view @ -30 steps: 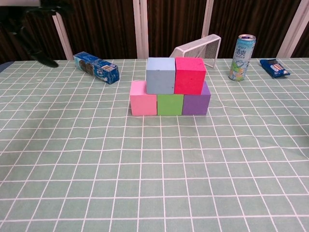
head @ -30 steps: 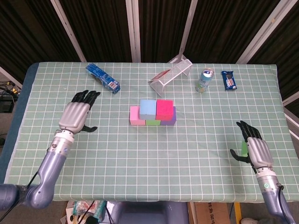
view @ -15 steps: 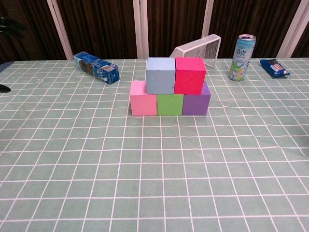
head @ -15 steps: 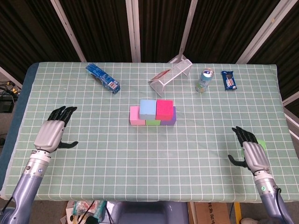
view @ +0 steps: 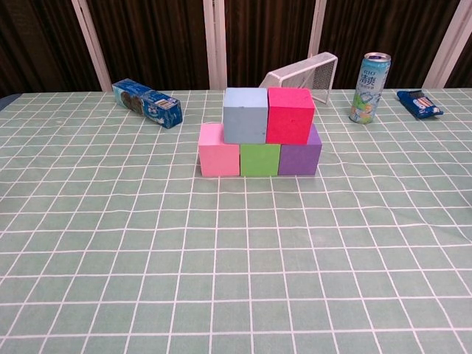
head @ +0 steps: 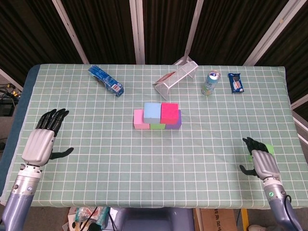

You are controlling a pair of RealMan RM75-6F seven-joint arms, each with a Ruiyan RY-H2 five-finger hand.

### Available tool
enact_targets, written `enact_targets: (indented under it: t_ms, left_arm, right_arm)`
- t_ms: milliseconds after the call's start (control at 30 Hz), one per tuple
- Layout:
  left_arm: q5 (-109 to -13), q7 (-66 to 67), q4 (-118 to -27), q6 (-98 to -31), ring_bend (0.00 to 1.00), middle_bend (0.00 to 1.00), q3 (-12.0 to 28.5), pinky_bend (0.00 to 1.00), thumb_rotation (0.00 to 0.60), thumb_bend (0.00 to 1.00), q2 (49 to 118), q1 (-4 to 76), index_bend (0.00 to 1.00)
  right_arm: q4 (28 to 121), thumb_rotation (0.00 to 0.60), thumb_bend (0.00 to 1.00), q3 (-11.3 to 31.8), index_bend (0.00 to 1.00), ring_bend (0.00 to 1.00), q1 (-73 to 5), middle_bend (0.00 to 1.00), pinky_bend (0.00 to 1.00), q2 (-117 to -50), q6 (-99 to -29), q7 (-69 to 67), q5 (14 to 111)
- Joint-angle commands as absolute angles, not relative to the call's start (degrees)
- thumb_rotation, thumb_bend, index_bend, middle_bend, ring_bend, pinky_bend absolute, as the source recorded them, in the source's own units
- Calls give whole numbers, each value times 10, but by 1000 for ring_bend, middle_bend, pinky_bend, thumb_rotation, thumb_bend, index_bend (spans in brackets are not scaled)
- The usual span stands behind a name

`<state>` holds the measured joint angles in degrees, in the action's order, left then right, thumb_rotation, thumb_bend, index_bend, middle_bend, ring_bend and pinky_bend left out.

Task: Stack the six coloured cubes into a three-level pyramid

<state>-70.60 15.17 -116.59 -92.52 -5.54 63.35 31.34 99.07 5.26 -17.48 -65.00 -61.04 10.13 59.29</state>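
Five cubes stand in the middle of the table. The bottom row is pink (view: 219,159), green (view: 259,158) and purple (view: 300,157). A grey-blue cube (view: 245,115) and a magenta cube (view: 290,115) sit on top, side by side. In the head view, a light green cube (head: 269,149) peeks out just right of my right hand (head: 262,162) near the front right edge; I cannot tell whether they touch. That hand's fingers are apart and hold nothing. My left hand (head: 41,142) hovers at the front left, fingers spread and empty. Neither hand shows in the chest view.
At the back lie a blue snack box (head: 106,81), a tipped wire basket (head: 176,76), an upright drink can (head: 210,83) and a blue packet (head: 235,82). The green checked cloth (head: 154,163) covers the table out to its edges.
My left hand has drawn back to the left and toward the near edge, leaving the chest view. My right hand slid slightly nearer the front edge. The cube stack is unchanged.
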Motion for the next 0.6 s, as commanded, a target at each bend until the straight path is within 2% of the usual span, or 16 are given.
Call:
enact_targets:
  t_ms: [33, 600]
  left_arm:
    - [-708, 149, -1171, -920, 15, 42, -50, 64, 600, 102, 626, 308, 0]
    - [-724, 150, -1185, -890, 15, 42, -24, 63, 600, 102, 615, 284, 0]
  right_arm:
    - [975, 600, 346, 55, 0, 0, -183, 0, 0, -659, -603, 123, 565]
    - [882, 600, 347, 64, 0, 0, -209, 3, 0, -689, -565, 159, 481]
